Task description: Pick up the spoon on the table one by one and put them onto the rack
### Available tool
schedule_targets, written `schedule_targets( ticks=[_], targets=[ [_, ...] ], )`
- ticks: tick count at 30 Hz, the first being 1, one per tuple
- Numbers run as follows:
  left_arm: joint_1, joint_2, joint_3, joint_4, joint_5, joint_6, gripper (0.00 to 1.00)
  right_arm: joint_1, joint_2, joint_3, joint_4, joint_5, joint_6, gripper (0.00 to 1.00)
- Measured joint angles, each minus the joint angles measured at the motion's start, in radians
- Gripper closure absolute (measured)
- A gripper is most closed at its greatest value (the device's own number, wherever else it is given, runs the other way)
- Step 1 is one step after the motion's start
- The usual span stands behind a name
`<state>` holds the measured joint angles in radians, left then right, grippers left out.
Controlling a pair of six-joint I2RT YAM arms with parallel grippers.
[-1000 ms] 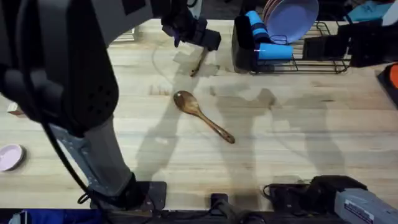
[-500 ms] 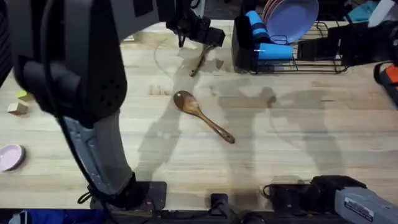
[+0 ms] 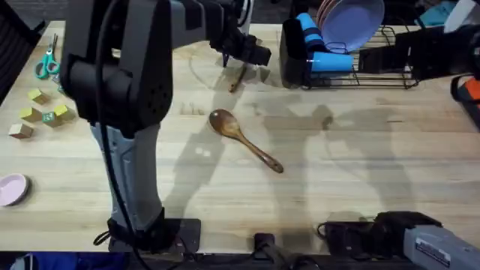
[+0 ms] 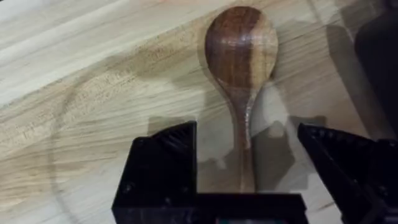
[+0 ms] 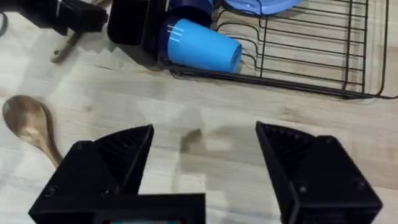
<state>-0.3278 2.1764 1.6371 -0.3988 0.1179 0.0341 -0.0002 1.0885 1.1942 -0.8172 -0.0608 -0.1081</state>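
A slim wooden spoon [image 3: 238, 77] lies on the table [image 3: 360, 165] at the far middle, just left of the rack's black utensil holder [image 3: 294, 56]. My left gripper [image 3: 245, 49] hovers over it, open. In the left wrist view the spoon's handle [image 4: 245, 143] runs between the spread fingers [image 4: 165, 165], not touching them, and its bowl [image 4: 241, 50] points away. A bigger brown spoon [image 3: 244, 139] lies mid-table, its bowl [image 5: 28, 121] also in the right wrist view. My right gripper [image 5: 205, 155] hangs open and empty above bare table in front of the black wire rack [image 5: 298, 50].
The rack [image 3: 375, 64] holds a blue cup [image 3: 330, 60] on its side and a blue-violet plate [image 3: 349, 19]. Teal scissors [image 3: 46, 64], small wooden blocks [image 3: 37, 116] and a pink dish [image 3: 11, 189] sit along the left edge. An orange object [image 3: 472, 94] is at the right edge.
My left arm has swung right and its gripper has shifted slightly right and nearer the slim spoon. The scissors and blocks at the left have come into view. Neither spoon has moved.
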Motion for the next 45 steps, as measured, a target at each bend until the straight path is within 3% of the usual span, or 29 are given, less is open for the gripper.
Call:
schedule_targets(
  ticks=[9,15,19,25,26,29,45],
  targets=[
    [-0.026,0.048,0.019,-0.007,-0.066,0.000,0.029,0.000,0.000,0.000,0.001,0.000,0.000,0.005],
    [-0.036,0.052,0.029,-0.024,-0.065,-0.002,0.298,0.000,0.000,0.000,0.000,0.000,0.000,0.005],
    [-0.042,0.052,0.031,-0.032,-0.062,-0.003,0.538,0.000,0.000,0.000,0.001,0.000,0.000,0.005],
    [-0.043,0.052,0.036,-0.047,-0.062,-0.003,0.730,0.000,0.000,0.000,0.000,0.000,0.000,0.005],
    [-0.044,0.052,0.039,-0.055,-0.062,-0.003,0.837,0.000,0.000,0.000,0.001,0.000,0.000,0.005],
    [-0.045,0.052,0.042,-0.055,-0.062,-0.003,0.939,0.000,0.000,0.000,0.000,0.000,0.000,0.005],
    [-0.032,0.052,0.067,-0.087,-0.077,-0.003,0.960,0.000,0.000,0.000,0.000,0.000,0.000,0.005]
  ],
)
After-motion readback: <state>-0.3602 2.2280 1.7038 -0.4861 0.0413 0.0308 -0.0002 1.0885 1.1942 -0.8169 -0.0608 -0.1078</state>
